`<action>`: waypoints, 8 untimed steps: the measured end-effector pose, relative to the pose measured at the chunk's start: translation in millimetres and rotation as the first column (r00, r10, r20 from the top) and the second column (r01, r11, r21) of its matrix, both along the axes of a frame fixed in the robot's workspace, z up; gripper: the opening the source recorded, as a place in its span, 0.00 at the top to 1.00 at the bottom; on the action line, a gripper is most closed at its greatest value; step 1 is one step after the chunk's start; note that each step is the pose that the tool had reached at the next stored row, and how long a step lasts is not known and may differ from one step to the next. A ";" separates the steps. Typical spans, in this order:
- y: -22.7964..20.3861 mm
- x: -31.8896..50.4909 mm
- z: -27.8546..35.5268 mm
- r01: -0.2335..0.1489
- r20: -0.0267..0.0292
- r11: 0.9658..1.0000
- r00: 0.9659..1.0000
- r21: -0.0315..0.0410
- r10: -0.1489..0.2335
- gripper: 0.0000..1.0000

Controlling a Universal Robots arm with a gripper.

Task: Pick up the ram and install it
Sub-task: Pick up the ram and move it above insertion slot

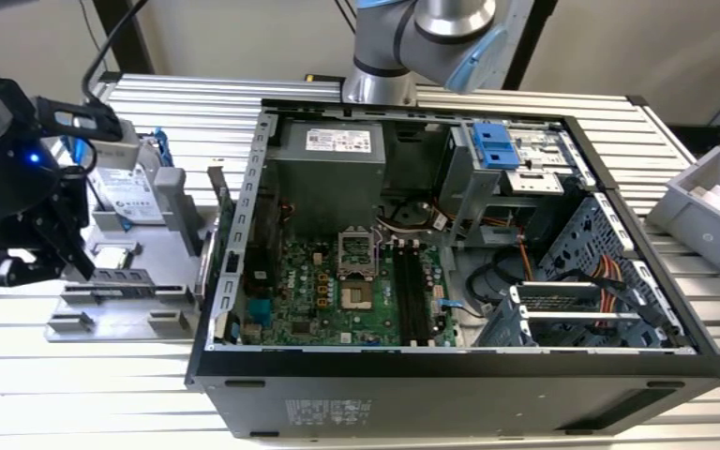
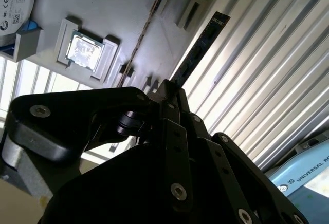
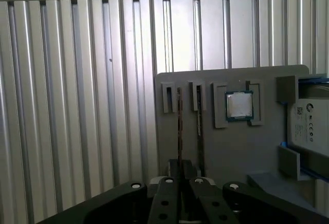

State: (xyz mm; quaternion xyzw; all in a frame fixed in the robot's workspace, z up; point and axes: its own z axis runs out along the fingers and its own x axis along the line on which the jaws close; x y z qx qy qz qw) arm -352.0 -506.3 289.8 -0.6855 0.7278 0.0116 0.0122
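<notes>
Gripper: the gripper [image 2: 172,88] is narrow, its fingers closed on the near end of the ram [image 2: 200,49].
Ram: a dark flat stick that reaches straight out past the fingertips in the second wrist view, its far end over the ribbed table [image 2: 267,80].
Ram, exterior view: the ram [image 1: 120,275] shows as a short dark strip just above the grey fixture [image 1: 123,319], at the exterior view's left, outside the case [image 1: 460,361].
Clearance: it looks lifted off the fixture, though from these angles I cannot be sure its lower edge is free of the holder.
Long axis: the stick runs in line with the fingers, roughly left to right in the exterior view.
Slots: the slots [image 1: 414,291] are long dark channels on the motherboard inside the case, running from the near side to the far side of the exterior view.
Direction: the slots are well apart from the gripper [image 1: 85,270], toward the exterior view's right, with the case's side wall between them.
Axes: as held, the stick's length appears to cross the slots' length rather than match it.
Neighbours: the chip [image 2: 85,49] sits in its pocket on the fixture, apart from the ram, and the drive [image 1: 123,192] stands at the fixture's far end.
Task state: the ram is in the grip and not seated in any slot.
</notes>
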 end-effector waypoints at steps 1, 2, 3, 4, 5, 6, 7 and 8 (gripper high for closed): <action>0.0 0.0 0.4 0.000 0.000 1.000 1.000 0.000 0.000 1.00; 0.0 0.0 0.7 0.000 0.000 1.000 1.000 0.000 0.000 1.00; 0.1 0.0 1.1 0.000 0.000 1.000 1.000 0.000 0.000 1.00; 0.1 0.0 1.6 0.000 0.000 1.000 1.000 0.000 0.000 1.00; 0.1 0.0 1.9 0.000 0.000 1.000 1.000 0.000 0.000 1.00; 0.1 0.0 2.4 0.000 0.000 1.000 1.000 0.000 0.000 1.00; 0.2 0.0 2.9 0.000 0.000 1.000 1.000 0.000 0.000 1.00; 0.2 0.0 3.4 0.000 0.000 1.000 1.000 0.000 0.000 1.00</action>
